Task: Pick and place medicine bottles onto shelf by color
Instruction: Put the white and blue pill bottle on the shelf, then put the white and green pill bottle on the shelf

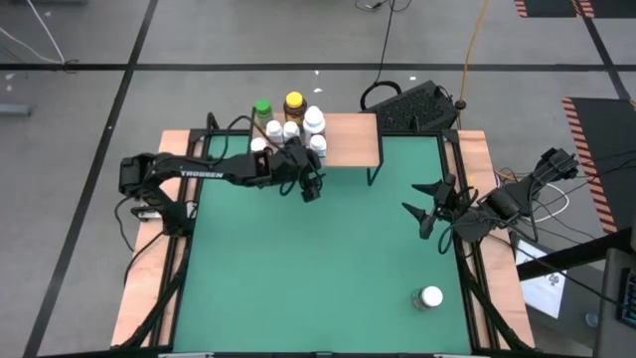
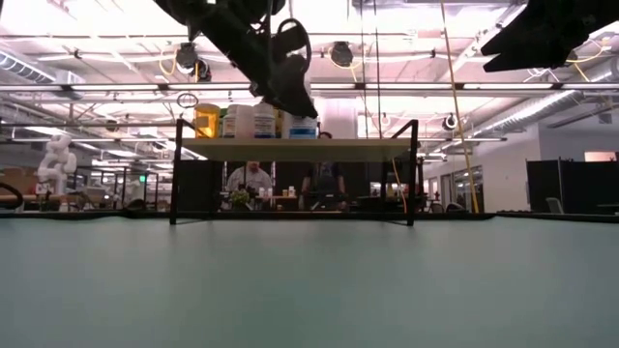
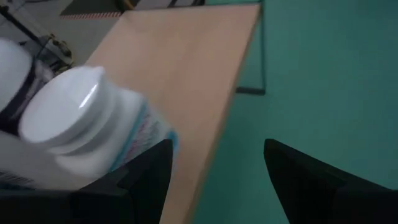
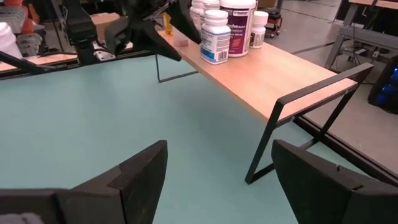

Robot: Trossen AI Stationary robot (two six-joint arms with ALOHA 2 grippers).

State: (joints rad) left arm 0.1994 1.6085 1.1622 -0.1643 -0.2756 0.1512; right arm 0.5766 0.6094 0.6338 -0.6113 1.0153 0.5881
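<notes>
The shelf [image 1: 348, 139] is a light-wood board on black legs at the mat's far edge. Several medicine bottles stand bunched on its left half: a green-capped one [image 1: 261, 107], an amber one with a yellow cap [image 1: 293, 102] and white ones [image 1: 314, 120]. My left gripper [image 1: 311, 189] [image 3: 214, 149] hovers open at the shelf's near edge. Nothing is between its fingers. A white-lidded, blue-labelled bottle [image 3: 81, 124] [image 4: 216, 37] stands on the board just outside one finger. Another white-lidded bottle [image 1: 429, 297] sits on the green mat near the right front. My right gripper [image 1: 422, 206] [image 4: 217, 155] waits open at the mat's right side.
A black frame [image 1: 492, 298] borders the green mat [image 1: 318, 268]. The right half of the shelf board [image 4: 280, 74] is bare. A black case [image 1: 412, 107] and cables lie on the floor behind the shelf. People [image 2: 253, 179] sit in the room beyond the table.
</notes>
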